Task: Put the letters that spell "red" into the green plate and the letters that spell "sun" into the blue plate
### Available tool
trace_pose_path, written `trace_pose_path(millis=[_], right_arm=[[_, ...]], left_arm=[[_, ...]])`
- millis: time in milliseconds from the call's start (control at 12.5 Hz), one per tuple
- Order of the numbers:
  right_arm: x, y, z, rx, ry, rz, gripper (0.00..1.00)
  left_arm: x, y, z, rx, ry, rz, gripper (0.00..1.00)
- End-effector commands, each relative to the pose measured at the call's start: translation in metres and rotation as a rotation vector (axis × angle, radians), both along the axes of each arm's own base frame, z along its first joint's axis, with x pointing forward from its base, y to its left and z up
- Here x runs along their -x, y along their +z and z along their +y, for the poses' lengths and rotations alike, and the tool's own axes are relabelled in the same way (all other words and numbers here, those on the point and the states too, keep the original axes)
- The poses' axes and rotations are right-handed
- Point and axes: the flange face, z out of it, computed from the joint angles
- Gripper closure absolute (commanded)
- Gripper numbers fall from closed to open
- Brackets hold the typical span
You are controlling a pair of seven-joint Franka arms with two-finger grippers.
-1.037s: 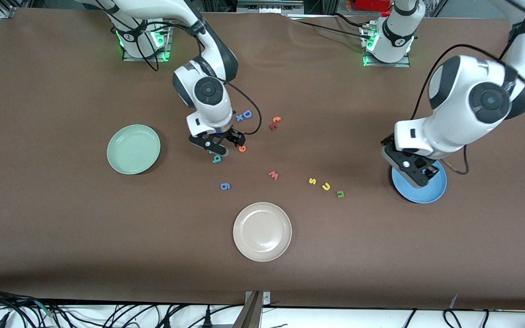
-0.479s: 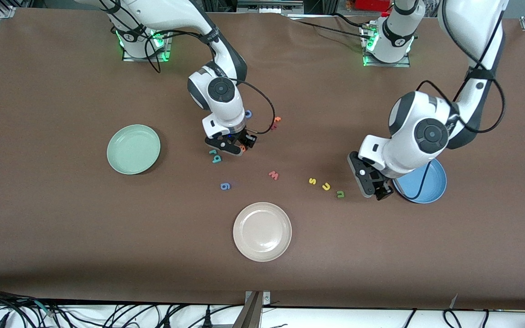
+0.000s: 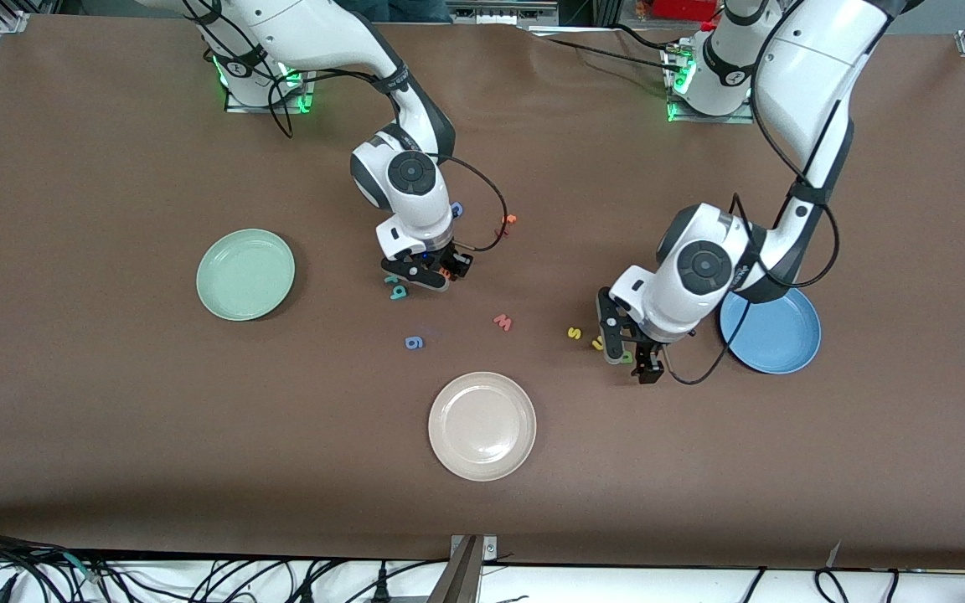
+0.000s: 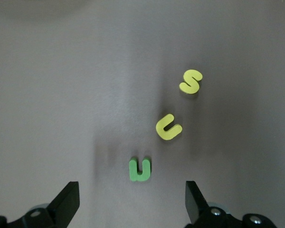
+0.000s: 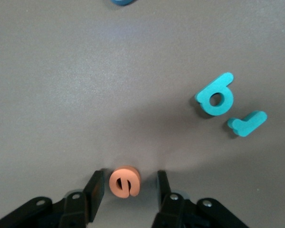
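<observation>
The orange "e" lies on the table between the fingers of my right gripper, which is open, with one finger close to the letter and a gap at the other. The teal "d" and teal "r" lie beside it, toward the green plate. My left gripper hangs wide open over the dark green "n". The yellow "u" and yellow "s" lie in a row with it. The blue plate sits beside the left arm with nothing in it.
A beige-white plate sits nearer the front camera, mid-table. A red "w" lies between the two letter groups, and a blue "g" lies nearer the front camera than the teal letters. Orange-red letters and a blue letter lie by the right arm's wrist.
The left arm swung from over the blue plate to over the green "n". The right gripper shifted from the teal letters to the orange "e" and its fingers narrowed around it.
</observation>
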Motion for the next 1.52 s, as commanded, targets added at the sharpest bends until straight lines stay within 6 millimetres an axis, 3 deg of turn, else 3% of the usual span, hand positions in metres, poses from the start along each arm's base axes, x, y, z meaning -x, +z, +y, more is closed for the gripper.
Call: trace_pose_path(millis=[0, 239, 399, 558, 638, 798, 957, 1196, 1436], right_arm=[[0.000, -0.002, 0.005, 0.006, 0.009, -0.023, 0.50], [0.003, -0.010, 0.006, 0.019, 0.020, -0.019, 0.53], [0.003, -0.010, 0.006, 0.024, 0.029, -0.023, 0.69], [0.003, -0.009, 0.006, 0.024, 0.034, -0.025, 0.89], [0.003, -0.006, 0.006, 0.023, 0.036, -0.027, 0.93], [-0.004, 0.003, 0.001, 0.030, 0.037, -0.036, 0.95], [-0.012, 0.025, -0.009, 0.059, 0.027, -0.025, 0.95], [-0.039, 0.077, -0.055, 0.152, 0.136, 0.018, 0.95], [-0.060, 0.105, -0.108, 0.201, 0.214, 0.060, 0.95]], left_arm=[[-0.008, -0.003, 0.006, -0.051, -0.074, -0.054, 0.02], [-0.014, -0.020, 0.024, -0.050, -0.033, -0.061, 0.06], [-0.012, -0.028, 0.024, -0.047, 0.019, -0.051, 0.14], [-0.009, -0.036, 0.023, -0.046, 0.058, -0.038, 0.14], [-0.008, -0.038, 0.023, -0.047, 0.058, -0.035, 0.13], [-0.002, -0.042, 0.008, -0.045, 0.054, -0.028, 0.13], [0.007, -0.055, -0.003, -0.047, 0.082, -0.009, 0.13], [0.010, -0.060, -0.005, -0.048, 0.085, -0.002, 0.13], [0.013, -0.068, -0.007, -0.051, 0.081, 0.008, 0.13]])
